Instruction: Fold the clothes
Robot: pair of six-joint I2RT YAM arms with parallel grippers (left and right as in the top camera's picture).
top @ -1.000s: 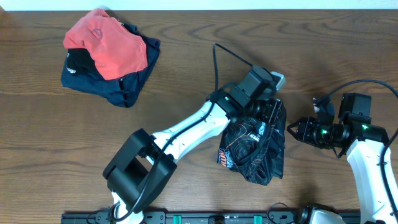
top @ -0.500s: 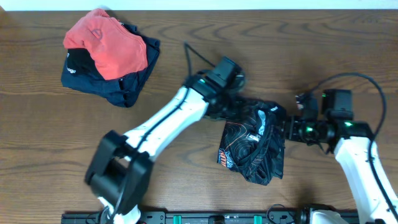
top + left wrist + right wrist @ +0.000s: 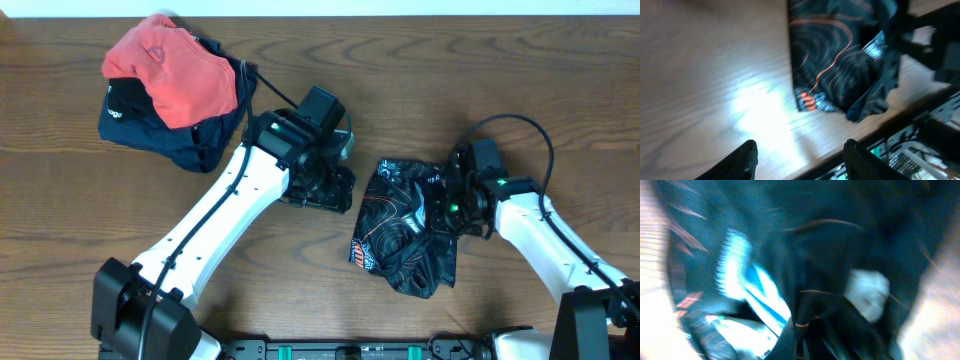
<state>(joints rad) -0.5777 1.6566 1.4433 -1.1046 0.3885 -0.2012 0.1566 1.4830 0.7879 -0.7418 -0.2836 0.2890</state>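
Jersey [image 3: 405,235] crumpled on table [image 3: 500,80], right of centre. Right gripper [image 3: 447,200] pinched shut on its far right edge. Left gripper [image 3: 799,146] agape, empty, just left of cloth. Risk: thin pinch slips, or lift drags whole bundle unspread.

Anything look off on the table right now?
The black jersey is a rumpled heap, not spread flat, with the right gripper shut on its far right edge. The coral garment and navy garment lie bunched in the far left corner. Nothing looks spilled or damaged.
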